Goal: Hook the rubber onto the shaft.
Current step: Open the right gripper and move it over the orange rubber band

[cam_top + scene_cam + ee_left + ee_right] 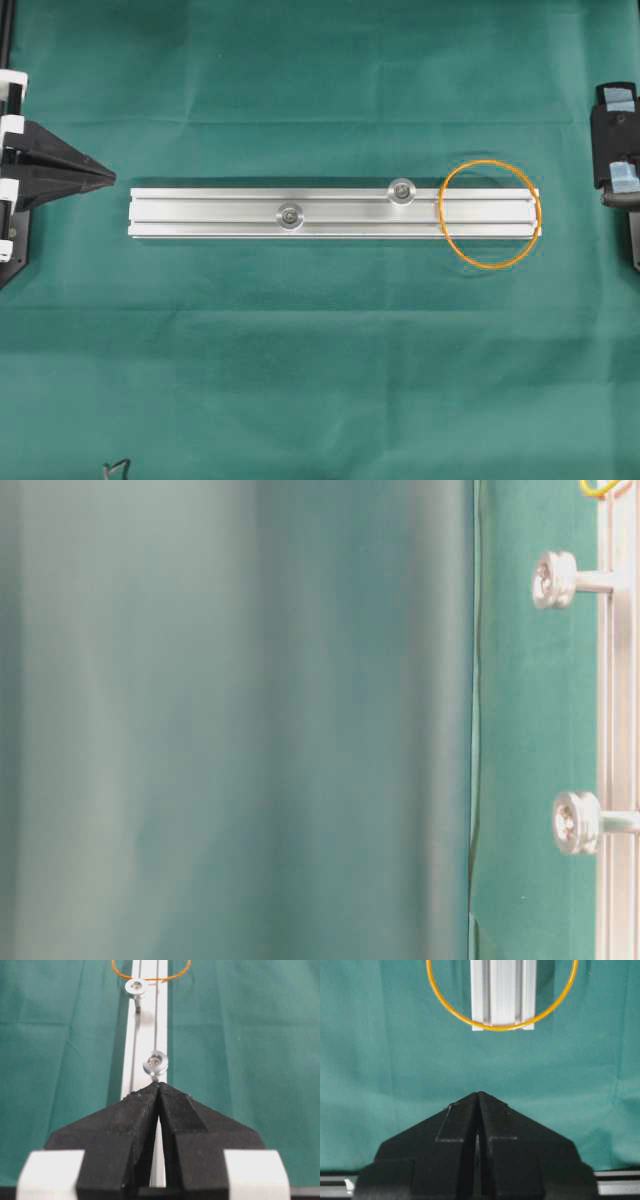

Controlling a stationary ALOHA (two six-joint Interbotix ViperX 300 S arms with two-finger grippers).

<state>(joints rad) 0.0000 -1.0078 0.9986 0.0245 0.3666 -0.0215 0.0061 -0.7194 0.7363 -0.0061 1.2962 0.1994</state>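
1. Both grippers are seen with their black jaws pressed together and nothing held: the right gripper (478,1094) is shown at the bottom of its wrist view, tips meeting in a point above the green cloth (380,1085), and the left gripper (159,1085) is shown likewise in its own wrist view.
2. Beyond the right gripper's tips a bare stretch of cloth is seen, and then the near end of the silver rail (503,995).
3. That end of the rail is crossed by the orange rubber band (495,1028), which is laid flat as an open loop over the rail, with its arcs spilling onto the cloth on both sides.
4. In the overhead view the band (490,265) is found at the right end of the rail (200,210), well apart from the right gripper (604,198) at the frame's right edge.
5. Two upright shafts with round heads are seen on the rail: the nearer shaft (402,190) is placed just beside the band but outside the loop, and the farther shaft (291,214) is set near the rail's middle.
6. At the far left, the left gripper (112,177) is pointed at the rail's other end, apart from it.
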